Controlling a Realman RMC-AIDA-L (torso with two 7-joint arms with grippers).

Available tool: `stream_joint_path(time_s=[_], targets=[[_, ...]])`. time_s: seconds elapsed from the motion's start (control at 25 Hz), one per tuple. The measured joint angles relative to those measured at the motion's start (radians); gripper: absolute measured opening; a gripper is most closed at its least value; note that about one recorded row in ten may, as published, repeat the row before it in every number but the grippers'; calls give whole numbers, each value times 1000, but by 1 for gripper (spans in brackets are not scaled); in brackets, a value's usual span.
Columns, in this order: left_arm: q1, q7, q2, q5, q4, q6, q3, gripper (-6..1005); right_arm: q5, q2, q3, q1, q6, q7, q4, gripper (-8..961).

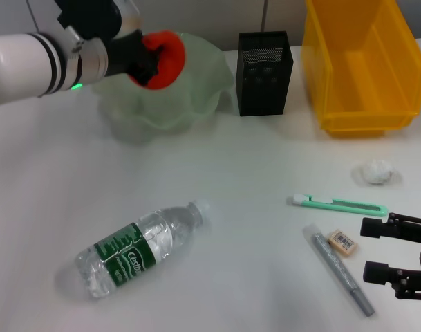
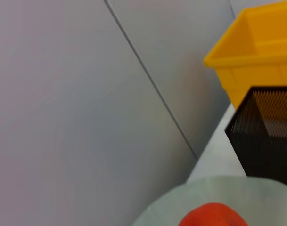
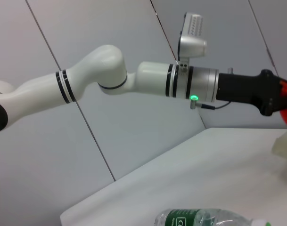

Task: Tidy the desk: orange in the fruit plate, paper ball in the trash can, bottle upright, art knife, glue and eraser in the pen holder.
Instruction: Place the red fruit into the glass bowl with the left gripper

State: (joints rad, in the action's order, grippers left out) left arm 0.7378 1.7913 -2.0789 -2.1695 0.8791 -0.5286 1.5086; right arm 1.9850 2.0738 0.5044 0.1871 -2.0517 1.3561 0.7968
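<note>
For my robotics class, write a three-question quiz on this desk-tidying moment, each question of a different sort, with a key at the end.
1. True or false: the bottle stands upright on the table.
2. Multiple choice: the left gripper holds the orange over which item? A) the trash can B) the fruit plate C) the pen holder
3. Fill in: the paper ball lies on the table in front of the yellow ____.

Key
1. False: it lies on its side.
2. B
3. trash can. The right gripper waits open near the eraser, holding nothing.
</note>
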Motion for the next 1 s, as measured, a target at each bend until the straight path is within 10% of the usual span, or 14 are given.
stream_joint_path(time_s=[0.64, 1.0], targets=[[-3, 56, 0, -36, -26, 53, 52, 217, 14, 0, 2, 5, 1, -8, -19, 767], [-15, 67, 0, -37, -22, 61, 51, 494, 17, 0, -6, 2, 14, -3, -16, 766]])
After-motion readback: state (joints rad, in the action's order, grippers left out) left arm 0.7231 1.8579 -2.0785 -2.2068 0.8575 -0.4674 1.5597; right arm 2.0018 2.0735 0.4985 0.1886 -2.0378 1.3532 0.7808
